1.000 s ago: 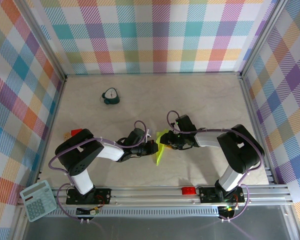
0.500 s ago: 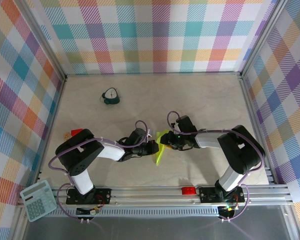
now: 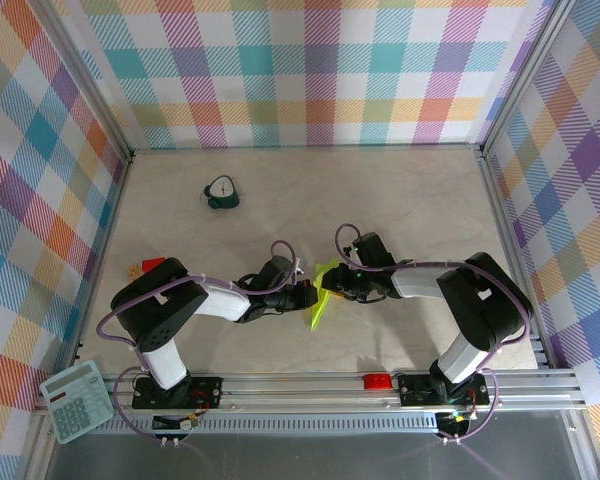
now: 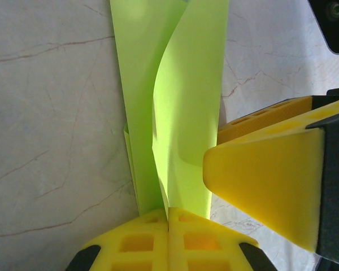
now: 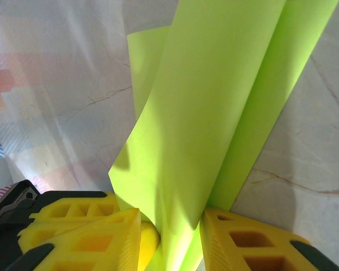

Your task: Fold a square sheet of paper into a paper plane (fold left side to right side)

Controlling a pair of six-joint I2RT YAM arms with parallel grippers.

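Marble-patterned counter (image 3: 400, 190) carries the square sheet of paper (image 3: 318, 308) near its front centre, already folded into a narrow, layered, pointed strip, with one flap raised and uncreased, so the plane is judged partly formed with wing folds left. Left gripper (image 3: 307, 297) is clamped on the strip's edge, while right gripper (image 3: 333, 290) has jaws partly closed around the raised flap; whether they pinch it cannot be told. Compared with one second ago, paper and arms are almost unchanged.
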